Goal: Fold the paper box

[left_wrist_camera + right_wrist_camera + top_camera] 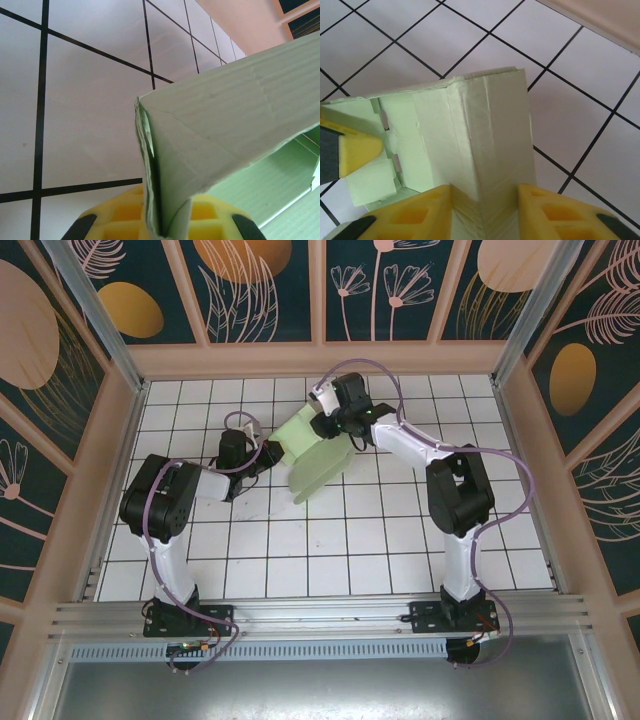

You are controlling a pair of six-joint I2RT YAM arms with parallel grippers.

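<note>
The paper box is pale green card, partly folded, held raised over the white tiles in the middle of the far half. My left gripper is shut on its left edge. In the left wrist view the yellow pads pinch a doubled flap of the box at the left gripper. My right gripper holds the far end. There the right gripper has its yellow fingers pressed on both sides of a folded corner of the box.
The tiled table is fenced by peach wooden walls at the back and sides. An aluminium rail runs along the near edge by the arm bases. Open tiles lie near the front and right.
</note>
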